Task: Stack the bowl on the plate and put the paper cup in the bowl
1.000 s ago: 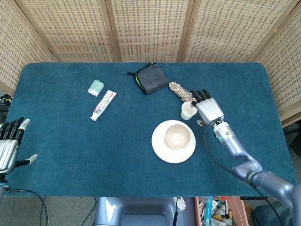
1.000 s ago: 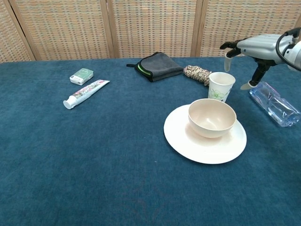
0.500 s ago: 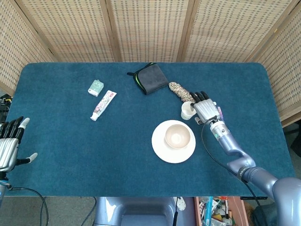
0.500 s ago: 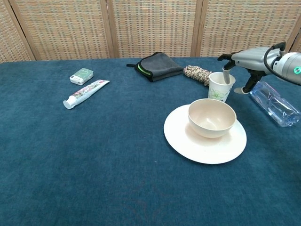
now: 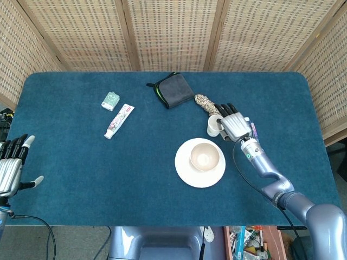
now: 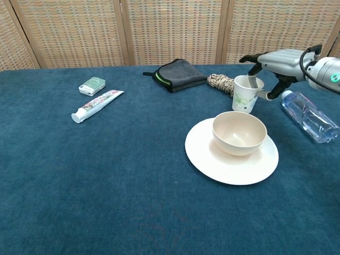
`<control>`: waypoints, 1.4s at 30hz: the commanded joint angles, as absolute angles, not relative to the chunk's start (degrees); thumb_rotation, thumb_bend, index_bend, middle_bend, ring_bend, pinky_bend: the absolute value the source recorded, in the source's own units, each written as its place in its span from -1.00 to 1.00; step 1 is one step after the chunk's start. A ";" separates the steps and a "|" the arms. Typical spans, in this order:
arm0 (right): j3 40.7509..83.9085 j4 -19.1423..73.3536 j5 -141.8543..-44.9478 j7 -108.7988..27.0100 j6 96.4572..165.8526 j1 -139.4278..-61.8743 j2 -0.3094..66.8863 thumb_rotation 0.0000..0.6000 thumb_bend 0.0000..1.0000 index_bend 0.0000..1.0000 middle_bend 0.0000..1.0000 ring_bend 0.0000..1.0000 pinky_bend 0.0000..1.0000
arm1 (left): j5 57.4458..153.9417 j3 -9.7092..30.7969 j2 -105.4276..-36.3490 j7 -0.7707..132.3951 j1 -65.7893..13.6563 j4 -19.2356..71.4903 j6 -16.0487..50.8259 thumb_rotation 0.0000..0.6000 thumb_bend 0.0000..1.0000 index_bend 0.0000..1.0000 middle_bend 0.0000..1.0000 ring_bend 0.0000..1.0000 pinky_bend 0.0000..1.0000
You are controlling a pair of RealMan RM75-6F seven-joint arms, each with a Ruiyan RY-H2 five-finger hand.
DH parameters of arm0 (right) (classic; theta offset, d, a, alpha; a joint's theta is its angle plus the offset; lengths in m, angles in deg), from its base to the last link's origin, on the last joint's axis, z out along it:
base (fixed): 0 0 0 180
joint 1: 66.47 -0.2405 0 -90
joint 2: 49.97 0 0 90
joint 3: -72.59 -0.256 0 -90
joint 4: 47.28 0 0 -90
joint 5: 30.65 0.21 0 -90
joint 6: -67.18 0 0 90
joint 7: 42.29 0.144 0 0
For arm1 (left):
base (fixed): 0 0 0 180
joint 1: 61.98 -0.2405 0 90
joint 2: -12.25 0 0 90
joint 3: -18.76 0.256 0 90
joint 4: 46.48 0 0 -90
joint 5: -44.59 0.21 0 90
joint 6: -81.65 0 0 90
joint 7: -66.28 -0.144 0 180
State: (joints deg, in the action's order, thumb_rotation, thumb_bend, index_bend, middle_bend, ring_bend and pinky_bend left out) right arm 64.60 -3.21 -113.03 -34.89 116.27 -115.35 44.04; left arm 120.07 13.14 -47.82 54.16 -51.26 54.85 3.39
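Head view: a dark blue felt tabletop (image 5: 76, 168) is sitting before woven wicker screens (image 5: 173, 32) — the left hand (image 5: 10, 165) is idling open at its edge.

Chest view: the right hand (image 6: 273, 59) is pinching the tilted white paper cup (image 6: 244, 94) behind the cream bowl (image 6: 239, 133) on the cream round plate (image 6: 212, 159).

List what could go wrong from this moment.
The right hand grips the paper cup only at its rim, and the cup is tilted, so it may slip or crumple. Carrying it to the bowl, the hand could knock the bottle lying close beside it.
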 commanded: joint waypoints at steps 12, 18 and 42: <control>67.77 23.52 -120.49 -39.80 133.63 -107.67 28.58 1.00 -0.08 0.21 -1.00 -1.00 -1.00 | 120.70 13.63 -47.49 55.16 -51.26 54.82 3.58 1.00 -1.00 -1.00 -1.00 -1.00 -1.00; 70.40 29.33 -123.60 -44.67 135.34 -105.80 26.43 1.00 -0.08 0.21 -1.00 -1.00 -1.00 | 120.95 13.89 -47.65 54.74 -51.16 54.91 3.71 1.00 -1.00 -1.00 -1.00 -1.00 -1.00; 70.73 24.29 -124.03 -53.17 130.97 -106.59 33.64 1.00 -0.08 0.21 -1.00 -1.00 -1.00 | 120.16 13.94 -47.48 54.95 -50.83 54.99 4.46 1.00 -1.00 -1.00 -1.00 -1.00 -1.00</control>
State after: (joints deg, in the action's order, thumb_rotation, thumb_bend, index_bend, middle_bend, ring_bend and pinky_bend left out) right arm 70.78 24.43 -124.10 -53.01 131.11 -106.52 33.51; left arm 120.17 13.94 -47.48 54.96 -50.83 54.99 4.47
